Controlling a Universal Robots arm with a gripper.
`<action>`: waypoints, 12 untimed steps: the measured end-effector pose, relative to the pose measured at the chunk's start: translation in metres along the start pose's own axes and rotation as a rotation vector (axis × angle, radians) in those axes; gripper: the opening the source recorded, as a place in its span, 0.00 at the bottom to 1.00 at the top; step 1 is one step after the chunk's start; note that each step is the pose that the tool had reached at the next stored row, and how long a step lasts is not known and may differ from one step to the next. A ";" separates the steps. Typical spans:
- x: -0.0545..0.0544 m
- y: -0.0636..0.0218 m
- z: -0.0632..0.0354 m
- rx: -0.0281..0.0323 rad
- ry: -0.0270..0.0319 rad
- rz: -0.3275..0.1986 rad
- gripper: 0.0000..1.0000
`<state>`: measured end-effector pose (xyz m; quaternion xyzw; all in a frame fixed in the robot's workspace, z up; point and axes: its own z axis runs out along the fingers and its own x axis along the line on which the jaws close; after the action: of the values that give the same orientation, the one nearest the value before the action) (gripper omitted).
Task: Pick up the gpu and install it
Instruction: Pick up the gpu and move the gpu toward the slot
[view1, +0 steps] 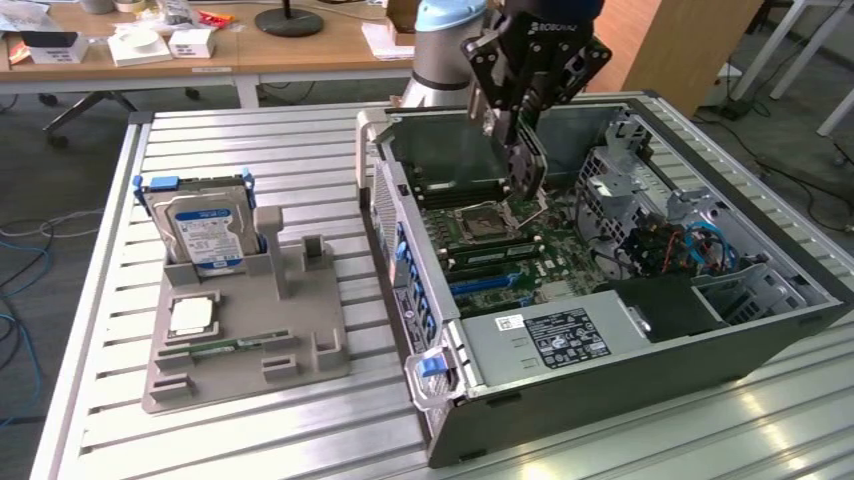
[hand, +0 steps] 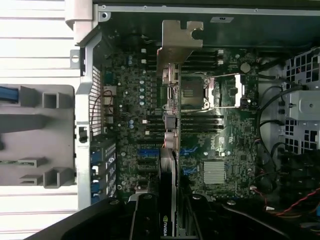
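Exterior view footage showed the claw (view1: 518, 118) clenched on the gpu (view1: 529, 165), which was gripped at its upper end and hung edge-down directly beneath the claw, inside the open computer case (view1: 641, 350). The card's lower end was seen well above the motherboard (view1: 501, 262), not touching it. A power supply (view1: 561, 335) was seen in the case, lower than the claw and nearer to the camera. Well apart from the claw, outside the case on the slatted table (view1: 267, 140), a grey holder (view1: 254, 345) was seen with a hard drive (view1: 203, 235) standing upright in it and a narrow green memory stick (view1: 227, 347) standing on its long edge in it. Seen from the wrist view, the gpu (hand: 170, 100) was viewed edge-on, running away from the claw (hand: 169, 212) across the board. Its silver bracket (hand: 181, 37) was at the far end, an NVIDIA label (hand: 164, 227) showed between the fingers, and the CPU socket (hand: 197, 92) lay just beside the card.
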<state>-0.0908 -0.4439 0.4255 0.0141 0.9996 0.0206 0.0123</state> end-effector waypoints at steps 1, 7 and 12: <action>-0.003 0.0002 0.0001 0.0000 -0.0001 0.000 0.26; -0.026 0.0013 0.0007 -0.0004 0.0000 0.000 0.26; -0.045 0.0023 0.0012 -0.0005 0.0000 0.000 0.26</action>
<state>-0.0458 -0.4428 0.4255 0.0141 0.9996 0.0208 0.0123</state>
